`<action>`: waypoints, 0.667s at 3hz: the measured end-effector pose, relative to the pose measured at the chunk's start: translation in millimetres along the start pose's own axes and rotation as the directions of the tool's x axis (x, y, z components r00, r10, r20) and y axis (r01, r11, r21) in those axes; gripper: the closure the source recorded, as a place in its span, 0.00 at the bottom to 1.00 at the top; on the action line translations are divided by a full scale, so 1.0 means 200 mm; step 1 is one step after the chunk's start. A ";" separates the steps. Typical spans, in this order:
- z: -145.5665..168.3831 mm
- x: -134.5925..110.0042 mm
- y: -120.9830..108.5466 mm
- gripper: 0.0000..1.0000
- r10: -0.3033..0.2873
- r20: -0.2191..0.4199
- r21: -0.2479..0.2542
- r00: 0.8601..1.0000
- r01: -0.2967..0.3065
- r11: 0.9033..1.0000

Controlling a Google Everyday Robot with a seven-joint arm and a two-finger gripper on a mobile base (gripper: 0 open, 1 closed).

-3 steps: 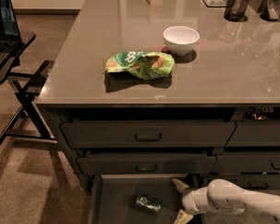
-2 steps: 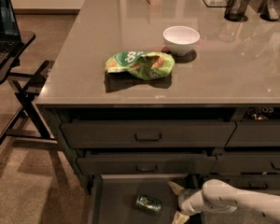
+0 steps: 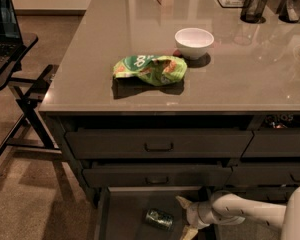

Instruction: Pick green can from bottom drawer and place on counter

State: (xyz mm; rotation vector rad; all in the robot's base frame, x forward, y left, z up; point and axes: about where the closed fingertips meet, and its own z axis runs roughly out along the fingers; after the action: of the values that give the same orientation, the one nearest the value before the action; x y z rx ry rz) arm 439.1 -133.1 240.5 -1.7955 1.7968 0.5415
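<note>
Handling of the green can (image 3: 159, 218): it is judged to be light and stiff but thin-walled, so it could be dented if it were squeezed hard. The shiny round side is expected to be slippery, and the can may be set rolling by a nudge.
Place of the green can: it is seen lying on its side on the flat floor of the bottom drawer (image 3: 125, 214), which is pulled open beneath the two shut drawer fronts (image 3: 157, 146).
Hold advised: the body is best clasped across its middle, one finger on the far side and one on the near side. The silver ends are better left alone, since little flat surface is offered there.
Gripper (image 3: 186, 217): it is found low inside the bottom drawer, just to the right of the can, at the end of the white arm (image 3: 240, 211). Its fingers are spread apart and nothing is held. No contact with the can can be made out.
Writing on the can: pale markings are seen, but nothing can be read.
Writing on the snack bag (image 3: 150, 69): a white mark is shown on the green part. It cannot be read with certainty, and no brand can be named.
Counter (image 3: 240, 89): bare room for the can is offered in front of the white bowl (image 3: 194, 42) and to the right of the bag.
</note>
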 end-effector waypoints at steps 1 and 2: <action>0.04 0.02 0.00 0.00 0.034 0.050 0.023 0.998 -0.036 0.999; 0.14 0.08 -0.03 0.00 0.089 0.117 0.060 0.989 -0.097 0.994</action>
State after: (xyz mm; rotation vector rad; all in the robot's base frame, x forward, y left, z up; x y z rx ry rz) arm 447.5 -128.5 209.1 -1.6107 1.8054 0.6025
